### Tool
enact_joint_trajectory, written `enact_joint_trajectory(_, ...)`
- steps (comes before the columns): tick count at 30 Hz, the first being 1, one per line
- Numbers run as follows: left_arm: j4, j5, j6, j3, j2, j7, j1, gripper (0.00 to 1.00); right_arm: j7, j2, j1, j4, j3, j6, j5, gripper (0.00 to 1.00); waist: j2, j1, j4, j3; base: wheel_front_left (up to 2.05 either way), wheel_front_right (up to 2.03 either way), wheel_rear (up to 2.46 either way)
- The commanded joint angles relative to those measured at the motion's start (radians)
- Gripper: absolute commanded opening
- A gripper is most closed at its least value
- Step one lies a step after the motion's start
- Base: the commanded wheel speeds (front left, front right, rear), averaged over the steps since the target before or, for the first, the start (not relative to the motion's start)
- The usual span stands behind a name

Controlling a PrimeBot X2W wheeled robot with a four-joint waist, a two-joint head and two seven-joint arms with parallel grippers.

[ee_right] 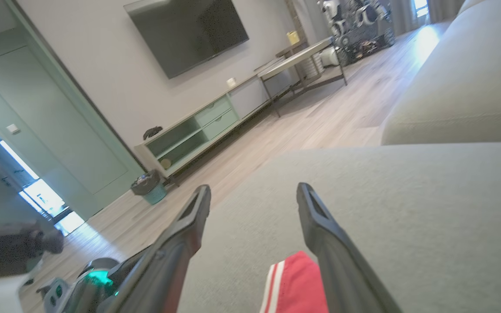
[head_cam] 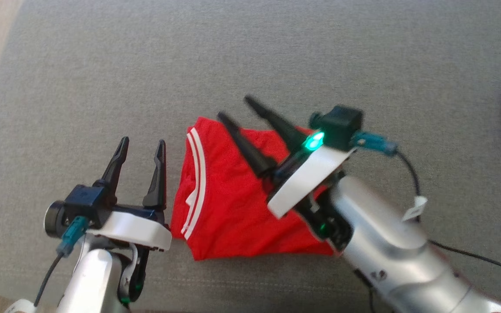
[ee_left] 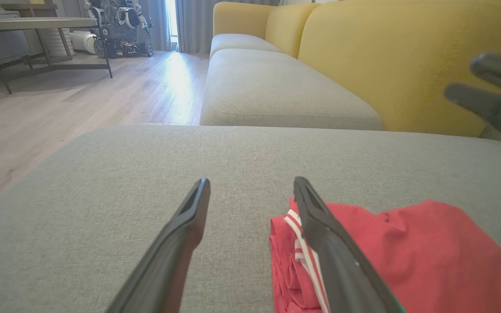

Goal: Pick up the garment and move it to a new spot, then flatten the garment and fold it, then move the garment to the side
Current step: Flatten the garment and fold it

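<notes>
While the red garment [head_cam: 228, 208] lies directly under the right tool [head_cam: 233, 107], just beside the left tool [head_cam: 143, 141], both stand wide open, empty.

Left gripper [head_cam: 142, 141]: we see it lower left of the frame, fingers [head_cam: 158, 174] spread, pointing up.
Right gripper [head_cam: 233, 106]: we see it centre, fingers parted, angled toward upper left.

Bright daylight from a far window [ee_left: 171, 19] glares on the wood floor [ee_left: 163, 82]; shadows are soft.
</notes>
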Motion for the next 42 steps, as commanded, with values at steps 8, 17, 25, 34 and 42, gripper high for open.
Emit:
enact_joint_trajectory(8, -0.036, 0.019, 0.004, 0.053, 0.015, -0.012, -0.028, 1.0, -0.011, -0.051, 0.069, -0.093, -0.265, 0.003, -0.182, 1.0, 0.0, 0.0, -0.036, -0.016, 0.0, 0.0, 0.0)
enact_joint_trajectory(17, -0.045, 0.018, 0.017, 0.08, 0.032, -0.012, 0.007, 1.0, 0.07, -0.095, 0.339, -0.247, -0.621, 0.003, -0.389, 1.0, 0.0, 0.0, -0.072, -0.051, 0.0, 0.0, 0.0)
enact_joint_trajectory(25, -0.055, 0.025, 0.04, 0.088, 0.054, -0.007, 0.068, 1.0, 0.121, -0.058, 0.534, -0.43, -0.78, 0.003, -0.533, 1.0, 0.0, 0.0, -0.089, -0.121, 0.0, 0.0, 0.0)
enact_joint_trajectory(34, -0.093, 0.026, 0.055, 0.085, 0.076, 0.021, 0.151, 1.0, 0.166, -0.039, 0.634, -0.511, -0.8, 0.003, -0.553, 1.0, 0.0, 0.0, -0.095, -0.202, 0.0, 0.0, 0.0)
enact_joint_trajectory(42, -0.127, 0.013, 0.065, 0.084, 0.088, 0.053, 0.214, 1.0, 0.189, -0.033, 0.69, -0.526, -0.793, 0.003, -0.553, 1.0, 0.0, 0.0, -0.095, -0.247, 0.0, 0.0, 0.0)
